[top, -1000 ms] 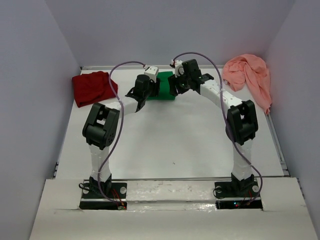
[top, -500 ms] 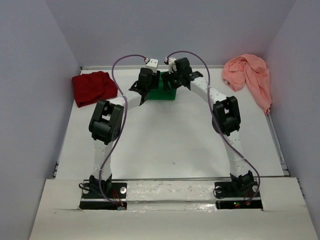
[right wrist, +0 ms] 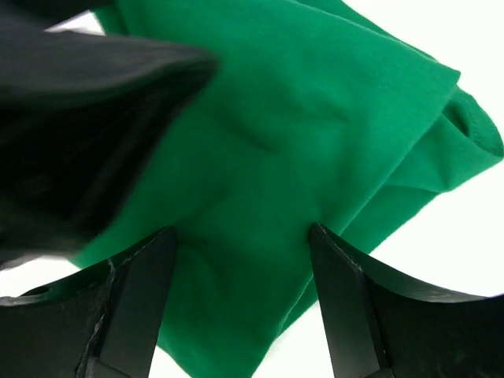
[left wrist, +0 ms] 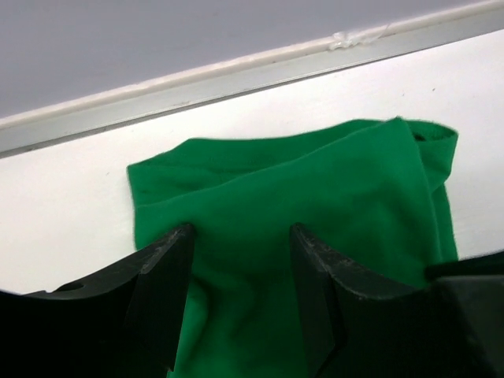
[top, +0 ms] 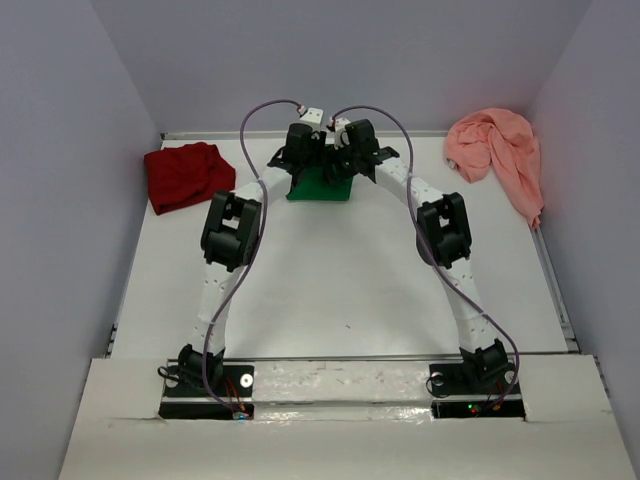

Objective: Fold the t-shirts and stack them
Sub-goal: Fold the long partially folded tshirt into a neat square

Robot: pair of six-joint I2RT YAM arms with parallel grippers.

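The bright green t-shirt (top: 320, 188) lies folded into a small pad at the far middle of the table. My left gripper (top: 306, 170) and right gripper (top: 340, 170) meet over it from either side. In the left wrist view the open left gripper (left wrist: 240, 232) rests its fingertips (left wrist: 177, 240) on the green t-shirt (left wrist: 315, 181), which wrinkles between them. In the right wrist view the open right gripper (right wrist: 242, 232) stands the same way on the green t-shirt (right wrist: 315, 110). The dark red t-shirt (top: 185, 175) lies bunched at far left. The salmon-pink t-shirt (top: 497, 150) is crumpled at far right.
The back wall's metal rail (left wrist: 236, 75) runs just beyond the green cloth. My left arm shows as a dark blur (right wrist: 71, 118) close beside the right gripper. White table surface (top: 340, 280) lies between the arm bases and the shirts.
Both arms have stretched toward the back and drawn together over the green t-shirt, coming down onto it. The right gripper's jaws stand narrower than a second ago.
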